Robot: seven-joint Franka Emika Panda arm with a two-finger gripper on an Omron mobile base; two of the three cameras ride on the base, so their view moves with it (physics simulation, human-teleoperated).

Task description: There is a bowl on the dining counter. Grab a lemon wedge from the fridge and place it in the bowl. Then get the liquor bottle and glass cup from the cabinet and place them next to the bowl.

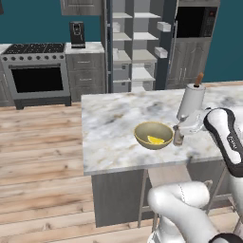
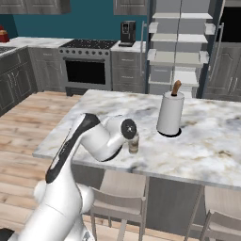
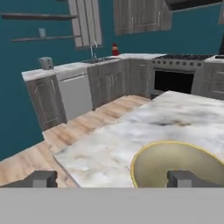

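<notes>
The yellow-green bowl (image 1: 153, 135) stands on the marble dining counter (image 1: 109, 118), and a lemon wedge (image 1: 155, 140) lies inside it. The liquor bottle stands upright just right of the bowl, also seen as the liquor bottle (image 2: 133, 143) in the right base view. My gripper (image 1: 180, 127) hovers right by the liquor bottle, pointing across the bowl. In the hand view the gripper (image 3: 113, 178) is open wide with nothing between its fingertips (image 3: 183, 178), and the bowl (image 3: 175, 162) sits just ahead. The glass cup is out of view.
A white paper towel roll (image 1: 192, 101) on a holder stands behind the liquor bottle on the counter. Stools (image 2: 120, 197) are tucked under the near edge. Across the wooden floor are the open fridge (image 1: 133, 47), the stove (image 1: 35, 71) and a coffee machine (image 1: 77, 34).
</notes>
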